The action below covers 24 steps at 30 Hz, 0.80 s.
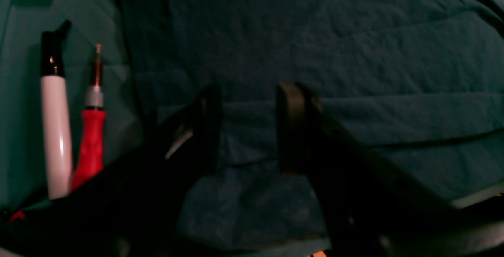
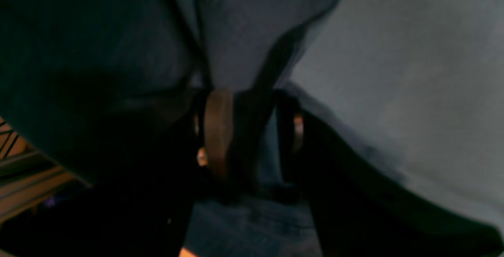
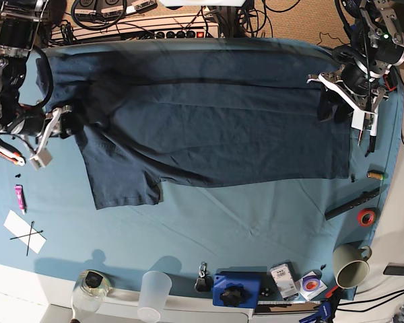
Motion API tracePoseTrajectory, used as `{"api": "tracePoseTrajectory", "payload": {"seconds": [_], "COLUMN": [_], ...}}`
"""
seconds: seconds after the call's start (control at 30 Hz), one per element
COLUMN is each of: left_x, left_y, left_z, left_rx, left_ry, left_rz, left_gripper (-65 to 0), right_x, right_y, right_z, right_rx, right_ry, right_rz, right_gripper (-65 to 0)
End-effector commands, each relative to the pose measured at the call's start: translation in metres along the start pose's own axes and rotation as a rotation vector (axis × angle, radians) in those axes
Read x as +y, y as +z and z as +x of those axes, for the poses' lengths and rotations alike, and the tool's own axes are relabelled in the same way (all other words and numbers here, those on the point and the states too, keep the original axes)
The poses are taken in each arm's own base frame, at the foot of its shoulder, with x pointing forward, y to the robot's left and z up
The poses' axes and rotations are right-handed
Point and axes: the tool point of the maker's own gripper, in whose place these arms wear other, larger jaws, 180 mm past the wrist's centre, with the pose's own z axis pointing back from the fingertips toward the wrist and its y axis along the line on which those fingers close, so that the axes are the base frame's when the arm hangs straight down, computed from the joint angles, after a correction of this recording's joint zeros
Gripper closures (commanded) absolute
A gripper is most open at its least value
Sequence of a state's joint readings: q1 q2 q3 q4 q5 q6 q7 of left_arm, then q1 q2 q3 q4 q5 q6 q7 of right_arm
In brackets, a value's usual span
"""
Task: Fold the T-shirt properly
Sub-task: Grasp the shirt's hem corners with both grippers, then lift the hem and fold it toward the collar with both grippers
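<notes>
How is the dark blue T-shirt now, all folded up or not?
Only partly folded: the T-shirt has a layer turned over along its far side, but the rest lies spread wide, with one piece sticking out.

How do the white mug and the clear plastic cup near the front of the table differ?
The mug has a handle; the cup has none. The mug is opaque and cream-coloured, whereas the cup is translucent. The mug lies nearer the picture's right edge than the cup. Both are drinking vessels.
</notes>
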<state>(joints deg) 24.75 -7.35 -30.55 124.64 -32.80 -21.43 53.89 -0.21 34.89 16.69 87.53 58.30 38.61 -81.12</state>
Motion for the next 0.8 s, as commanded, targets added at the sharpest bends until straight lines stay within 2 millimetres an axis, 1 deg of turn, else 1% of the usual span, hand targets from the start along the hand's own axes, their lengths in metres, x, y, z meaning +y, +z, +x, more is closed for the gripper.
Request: {"api": "tracePoseTrajectory", "payload": {"seconds": [0.0, 0.07, 0.13, 0.2, 0.27, 0.33, 0.47, 0.53, 0.63, 0.77], "left_x": [-0.002, -0.002, -0.002, -0.002, -0.002, -0.002, -0.002, -0.002, -0.002, -0.003], "left_y": [0.003, 0.003, 0.003, 0.003, 0.003, 0.003, 0.003, 0.003, 0.003, 0.003], "left_z": [0.012, 0.012, 0.012, 0.012, 0.012, 0.012, 0.012, 0.012, 0.012, 0.013], "left_rx": [-0.046, -0.047, -0.048, -0.047, -0.047, -0.047, -0.047, -0.046, -0.048, -0.055], "left_ry": [-0.010, -0.010, -0.010, -0.010, -0.010, -0.010, -0.010, -0.010, -0.010, -0.005], "left_rz": [-0.010, -0.010, -0.011, -0.011, -0.011, -0.011, -0.011, -0.011, -0.011, -0.018], "left_gripper": [-23.7, -23.7, -23.7, -23.7, -23.7, -23.7, -23.7, -23.7, -23.7, -23.7], "right_x": [-0.012, -0.024, -0.037, -0.044, -0.049, -0.057, -0.081, -0.087, -0.086, -0.070], "right_y": [0.018, 0.028, 0.036, 0.042, 0.040, 0.030, 0.001, -0.012, -0.032, -0.065], "right_z": [0.027, 0.053, 0.077, 0.094, 0.106, 0.110, 0.113, 0.113, 0.115, 0.120], "right_rx": [-0.078, -0.185, -0.257, -0.298, -0.320, -0.313, -0.296, -0.278, -0.259, -0.266], "right_ry": [0.030, 0.040, 0.054, 0.081, 0.078, 0.035, -0.096, -0.135, -0.213, -0.300], "right_rz": [-0.048, -0.109, -0.187, -0.232, -0.235, -0.209, -0.149, -0.112, -0.054, 0.030], "right_gripper": [-19.4, -19.4, -19.4, -19.4, -19.4, -19.4, -19.4, -19.4, -19.4, -19.4]}}
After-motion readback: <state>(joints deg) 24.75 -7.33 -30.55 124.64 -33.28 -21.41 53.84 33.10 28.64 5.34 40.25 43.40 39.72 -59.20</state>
